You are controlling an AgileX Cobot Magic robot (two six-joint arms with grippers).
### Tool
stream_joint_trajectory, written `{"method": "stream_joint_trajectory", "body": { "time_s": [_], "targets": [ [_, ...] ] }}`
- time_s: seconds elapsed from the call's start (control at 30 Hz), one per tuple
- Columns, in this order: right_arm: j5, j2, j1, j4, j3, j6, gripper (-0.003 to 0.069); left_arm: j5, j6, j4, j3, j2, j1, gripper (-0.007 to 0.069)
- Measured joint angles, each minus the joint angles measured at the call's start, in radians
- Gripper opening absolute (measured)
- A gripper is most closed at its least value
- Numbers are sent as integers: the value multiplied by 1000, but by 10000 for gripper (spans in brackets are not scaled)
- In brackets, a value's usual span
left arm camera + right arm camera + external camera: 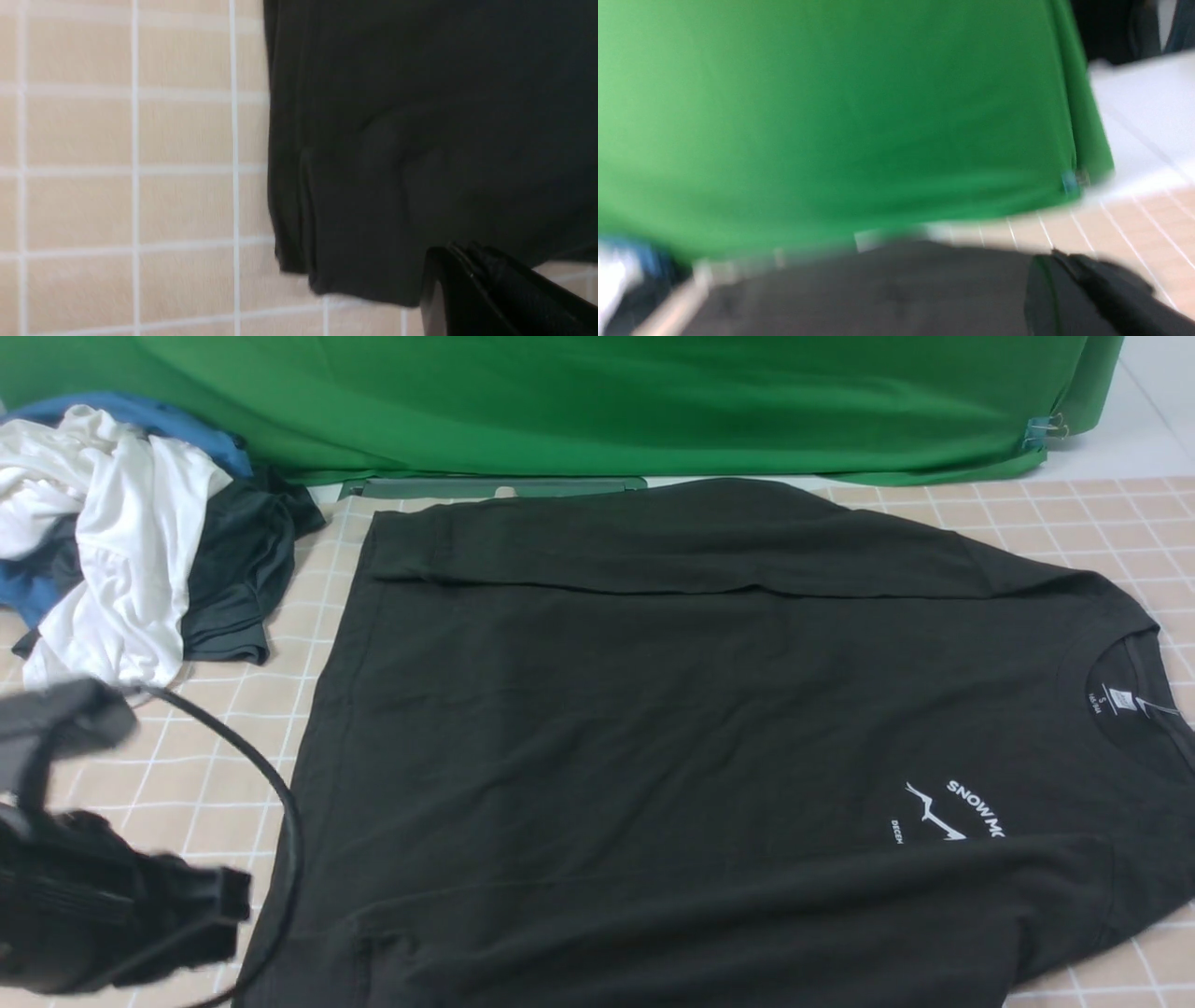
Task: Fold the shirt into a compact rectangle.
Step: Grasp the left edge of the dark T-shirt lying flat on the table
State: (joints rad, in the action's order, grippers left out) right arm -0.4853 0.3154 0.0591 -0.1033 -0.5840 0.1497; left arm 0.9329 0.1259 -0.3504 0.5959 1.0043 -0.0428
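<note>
The black shirt (653, 709) lies flat on the checked cloth, with its neck and white label (1111, 700) to the right and its white print (962, 812) facing up. One sleeve is folded across the far edge (653, 555) and the other across the near edge (747, 905). My left gripper (219, 901) hovers blurred at the near left, just off the hem, and holds nothing. In the left wrist view its jaws (460, 252) are shut beside the shirt's corner (355, 261). My right gripper (1057, 256) is shut and empty above the shirt (878, 289), and is out of the front view.
A heap of clothes sits at the far left, with a white garment (121, 541), a dark grey one (238, 569) and blue fabric. A green backdrop (607, 401) closes off the far side. A black cable (271, 784) arcs by the left arm. Bare checked cloth (1074, 523) shows at the far right.
</note>
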Motion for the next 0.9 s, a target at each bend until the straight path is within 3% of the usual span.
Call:
{"method": "stream_joint_trajectory", "body": {
  "time_s": [0.13, 0.33, 0.53, 0.67, 0.9],
  "targets": [
    [-230, 211, 17, 0, -183, -132, 38, -56, 1, 17, -25, 41, -70, 22],
    [-261, 364, 18, -6, -240, -181, 38, -98, -26, 41, -25, 42, -164, 22],
    [-278, 401, 18, -40, -240, -183, 38, -161, 14, 76, -27, 45, -178, 28],
    [-277, 401, 18, -51, -241, -183, 38, -191, 47, 104, -27, 71, -178, 84],
    [-277, 401, 18, -53, -241, -184, 38, -279, 61, 159, -28, 262, -178, 284]
  ]
}}
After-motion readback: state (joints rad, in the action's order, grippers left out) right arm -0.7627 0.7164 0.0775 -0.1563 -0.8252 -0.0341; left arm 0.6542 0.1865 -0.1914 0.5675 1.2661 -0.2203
